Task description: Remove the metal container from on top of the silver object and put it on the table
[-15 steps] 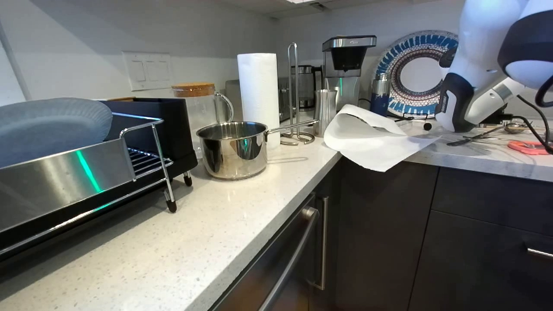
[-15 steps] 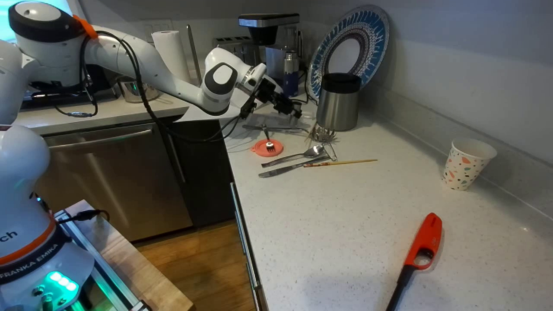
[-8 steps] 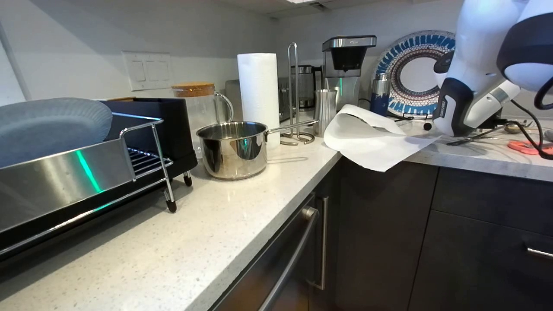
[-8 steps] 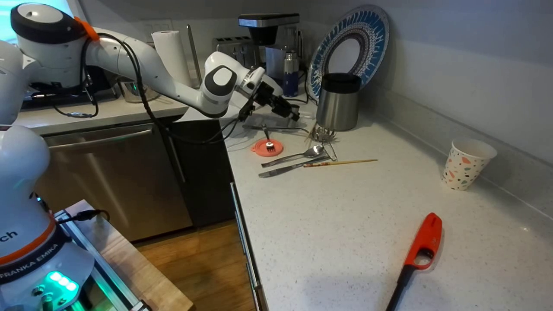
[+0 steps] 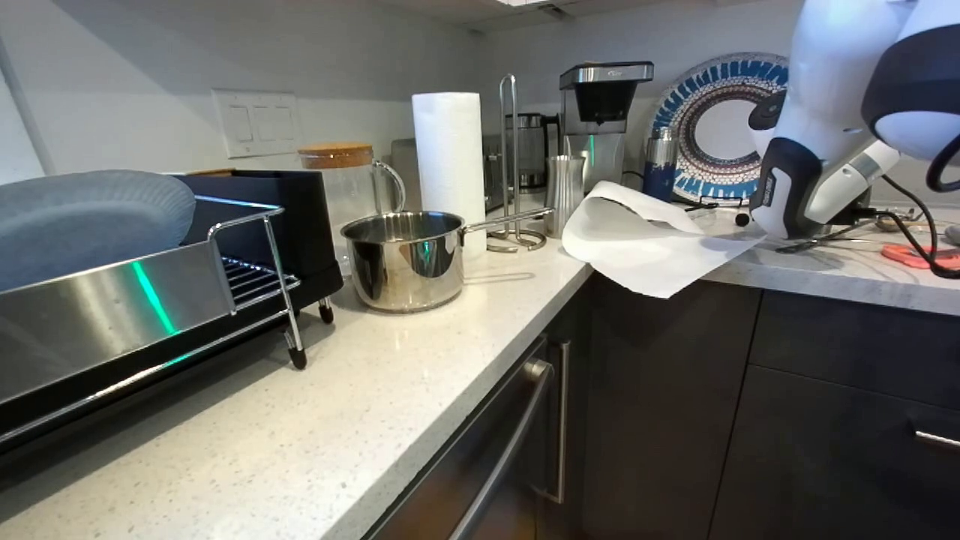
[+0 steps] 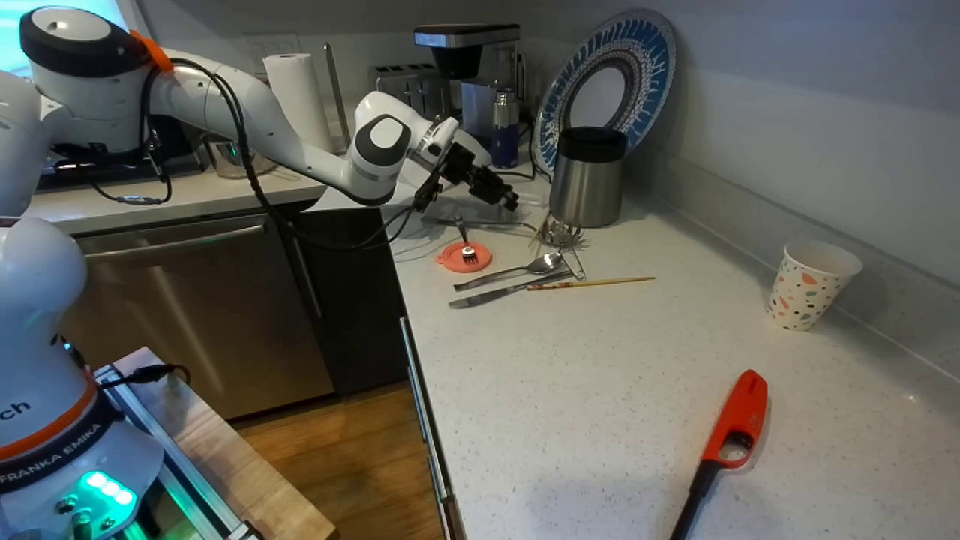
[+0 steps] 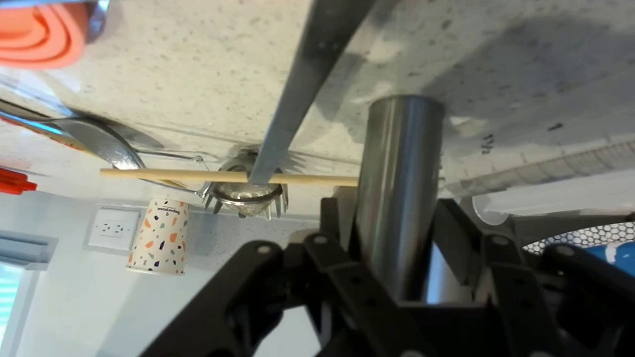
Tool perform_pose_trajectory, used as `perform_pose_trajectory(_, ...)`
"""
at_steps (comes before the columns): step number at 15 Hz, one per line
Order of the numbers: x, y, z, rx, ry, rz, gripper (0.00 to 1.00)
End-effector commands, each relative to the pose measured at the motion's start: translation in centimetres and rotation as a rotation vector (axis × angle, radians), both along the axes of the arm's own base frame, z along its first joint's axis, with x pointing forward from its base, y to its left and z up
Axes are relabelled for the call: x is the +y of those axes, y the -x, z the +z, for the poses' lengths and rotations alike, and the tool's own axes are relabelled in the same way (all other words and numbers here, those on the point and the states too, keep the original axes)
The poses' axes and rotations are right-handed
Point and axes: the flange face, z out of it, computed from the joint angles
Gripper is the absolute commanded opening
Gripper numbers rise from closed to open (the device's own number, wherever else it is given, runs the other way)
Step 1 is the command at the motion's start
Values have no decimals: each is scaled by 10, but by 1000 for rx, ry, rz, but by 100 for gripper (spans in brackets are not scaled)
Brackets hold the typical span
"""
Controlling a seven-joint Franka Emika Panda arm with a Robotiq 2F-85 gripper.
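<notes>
In the wrist view a shiny steel cylinder with a darker rim, which looks like the metal container [image 7: 404, 163], sits between the fingers of my gripper [image 7: 387, 203]. The fingers flank it closely; contact on the left side is hard to see. Its free end points toward the white speckled countertop [image 6: 600, 375]; whether it touches is unclear. In an exterior view my gripper [image 6: 514, 201] is low over the counter, left of a steel canister with a black lid [image 6: 589, 187], perhaps the silver object. Nothing stands on that lid. The container is not discernible in the exterior views.
A flat grey utensil [image 7: 307, 79], a chopstick [image 7: 228, 176] and a whisk-like strainer [image 7: 248, 191] lie close by. A clear graduated tube [image 7: 555, 168] is to the side. A coral lid [image 6: 454, 259], paper cup [image 6: 810, 289], red lighter [image 6: 739, 420] and handled pot [image 5: 405, 270] stand farther off.
My gripper has moved slightly down and to the left in an exterior view, a little away from the canister, and has slowed. The other objects have not moved.
</notes>
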Motion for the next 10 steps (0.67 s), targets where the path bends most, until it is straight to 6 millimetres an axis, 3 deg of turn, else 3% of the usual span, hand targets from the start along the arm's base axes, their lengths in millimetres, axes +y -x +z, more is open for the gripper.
perform_pose_trajectory(1,0,-1,-2,1,-1,-13,81)
perform_pose_trajectory(7,7,4,6,38,-23,29,100)
perform_pose_trajectory(10,13,9,16,73,-10,71,100)
